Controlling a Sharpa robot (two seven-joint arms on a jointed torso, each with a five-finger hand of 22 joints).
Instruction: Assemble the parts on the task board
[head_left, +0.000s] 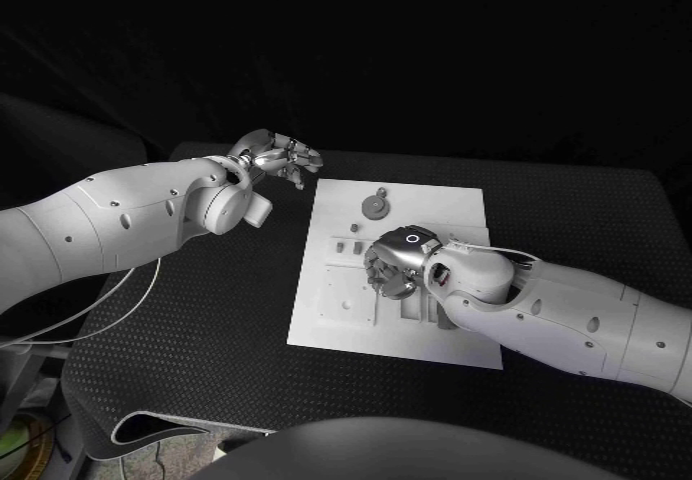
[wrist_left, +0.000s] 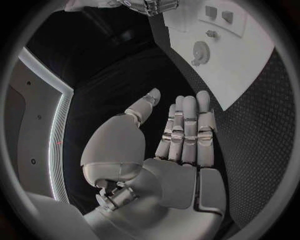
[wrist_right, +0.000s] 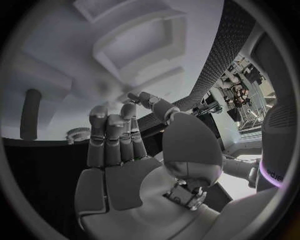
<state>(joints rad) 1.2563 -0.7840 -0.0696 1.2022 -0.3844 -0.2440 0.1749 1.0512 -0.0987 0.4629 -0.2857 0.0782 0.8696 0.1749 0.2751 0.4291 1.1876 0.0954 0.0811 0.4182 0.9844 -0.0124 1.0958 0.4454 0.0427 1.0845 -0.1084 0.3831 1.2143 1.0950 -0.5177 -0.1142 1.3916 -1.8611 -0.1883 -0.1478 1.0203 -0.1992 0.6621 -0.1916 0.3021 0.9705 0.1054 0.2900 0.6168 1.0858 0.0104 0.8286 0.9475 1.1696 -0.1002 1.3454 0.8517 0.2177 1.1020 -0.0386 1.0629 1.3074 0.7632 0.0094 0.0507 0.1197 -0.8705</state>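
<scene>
The white task board (head_left: 335, 318) lies in the middle of the black table. A grey gear (head_left: 376, 207) stands near its far edge, with small grey parts (head_left: 355, 228) just in front of it. My right hand (head_left: 392, 263) hovers over the board's middle, fingers partly curled and holding nothing; the right wrist view shows its fingers (wrist_right: 112, 137) close above raised white blocks (wrist_right: 137, 45), a dark peg (wrist_right: 30, 112) and the gear (wrist_right: 78, 134). My left hand (head_left: 274, 155) hangs off the board's far left corner, its fingers (wrist_left: 186, 127) bent, the thumb apart, nothing in it.
Black dotted table mat (head_left: 202, 330) surrounds the board on all sides. In the left wrist view the board (wrist_left: 250, 60) with its gear (wrist_left: 200, 51) lies beyond the fingertips. A white cable (head_left: 123, 300) hangs under the left arm.
</scene>
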